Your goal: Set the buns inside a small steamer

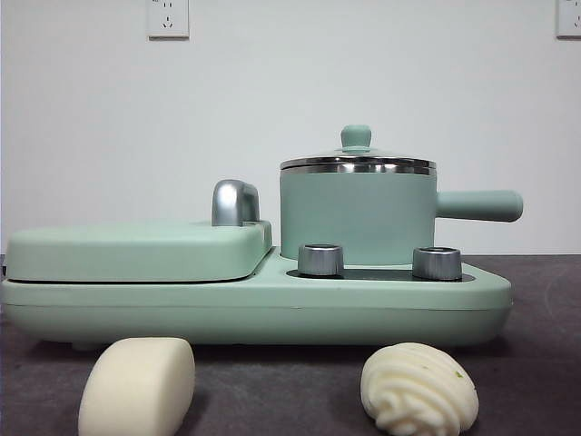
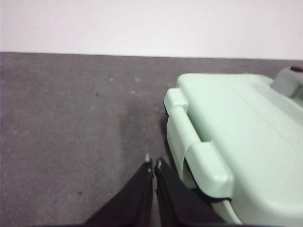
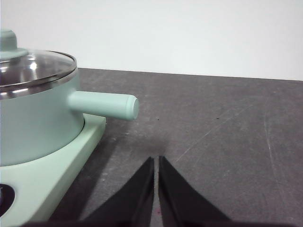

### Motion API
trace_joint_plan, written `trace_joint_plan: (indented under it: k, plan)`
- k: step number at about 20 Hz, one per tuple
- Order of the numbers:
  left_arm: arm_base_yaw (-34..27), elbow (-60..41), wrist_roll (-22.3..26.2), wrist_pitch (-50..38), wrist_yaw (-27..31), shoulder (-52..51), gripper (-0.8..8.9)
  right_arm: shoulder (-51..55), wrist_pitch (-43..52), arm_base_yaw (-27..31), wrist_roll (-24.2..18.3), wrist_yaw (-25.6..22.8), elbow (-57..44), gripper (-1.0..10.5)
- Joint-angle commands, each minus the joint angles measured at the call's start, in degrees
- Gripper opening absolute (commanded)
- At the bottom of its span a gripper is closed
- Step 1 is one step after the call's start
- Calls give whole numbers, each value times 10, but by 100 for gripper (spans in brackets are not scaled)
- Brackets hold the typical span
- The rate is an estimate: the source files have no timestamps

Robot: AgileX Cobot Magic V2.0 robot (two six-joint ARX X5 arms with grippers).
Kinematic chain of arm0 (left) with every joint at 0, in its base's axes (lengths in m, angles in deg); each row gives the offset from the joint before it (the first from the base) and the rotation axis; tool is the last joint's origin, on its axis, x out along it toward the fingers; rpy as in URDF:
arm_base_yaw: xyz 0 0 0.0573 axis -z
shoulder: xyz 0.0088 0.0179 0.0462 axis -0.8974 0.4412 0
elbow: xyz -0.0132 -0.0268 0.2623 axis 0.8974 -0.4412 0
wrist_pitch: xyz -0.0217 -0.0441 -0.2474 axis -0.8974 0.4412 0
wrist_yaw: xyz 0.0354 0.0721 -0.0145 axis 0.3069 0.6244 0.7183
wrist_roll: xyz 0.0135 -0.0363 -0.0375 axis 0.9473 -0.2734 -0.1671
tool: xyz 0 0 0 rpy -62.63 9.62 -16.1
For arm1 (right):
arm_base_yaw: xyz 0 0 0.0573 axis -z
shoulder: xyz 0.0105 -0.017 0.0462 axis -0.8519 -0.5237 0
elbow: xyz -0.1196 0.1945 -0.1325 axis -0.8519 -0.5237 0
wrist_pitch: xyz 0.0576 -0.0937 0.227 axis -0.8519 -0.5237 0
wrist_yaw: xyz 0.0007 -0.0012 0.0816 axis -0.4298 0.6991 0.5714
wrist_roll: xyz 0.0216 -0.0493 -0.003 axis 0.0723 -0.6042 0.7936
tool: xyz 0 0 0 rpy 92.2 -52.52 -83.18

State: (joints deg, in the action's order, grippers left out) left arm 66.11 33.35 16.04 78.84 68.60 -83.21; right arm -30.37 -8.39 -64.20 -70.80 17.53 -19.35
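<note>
Two buns lie on the dark table in front of the appliance in the front view: a smooth off-white bun (image 1: 136, 386) at the left and a swirled cream bun (image 1: 418, 388) with a green fleck at the right. The small steamer (image 1: 358, 214), a mint-green pot with a glass lid and a green knob, stands on the appliance's right side, its lid on and its handle (image 3: 105, 104) pointing right. My left gripper (image 2: 153, 164) is shut and empty beside the griddle's corner. Also shut and empty, my right gripper (image 3: 155, 161) hovers over bare table near the steamer's handle.
The mint-green appliance base (image 1: 254, 304) carries a flat griddle lid (image 1: 136, 250) with a chrome handle (image 1: 234, 202) on its left and two steel knobs (image 1: 320, 259) at its front. Wall sockets (image 1: 168, 16) sit on the white wall behind.
</note>
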Motion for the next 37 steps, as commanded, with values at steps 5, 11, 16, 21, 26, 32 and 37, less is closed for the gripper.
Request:
trace_joint_plan:
  k: [5,11,16,21,26,32,37]
  plan:
    - [0,-10,-141,-7,-3,-1,10,0,19,-1,0,3,-2,14]
    - [0,-10,-304,-16,-3,-1,10,0,40,-1,86,-2,-2,14]
    - [0,-10,-420,-78,-3,-1,10,0,58,-1,253,13,-2,14]
    - [0,-10,-409,-224,-3,-1,10,0,151,-1,280,53,-1,14]
    - [0,7,-363,-309,-3,-1,10,0,272,-1,280,59,19,14]
    - [0,88,-344,-224,-2,21,11,-10,156,-1,244,64,129,13]
    - [0,192,-313,-104,-2,85,11,-57,37,-1,210,72,229,13]
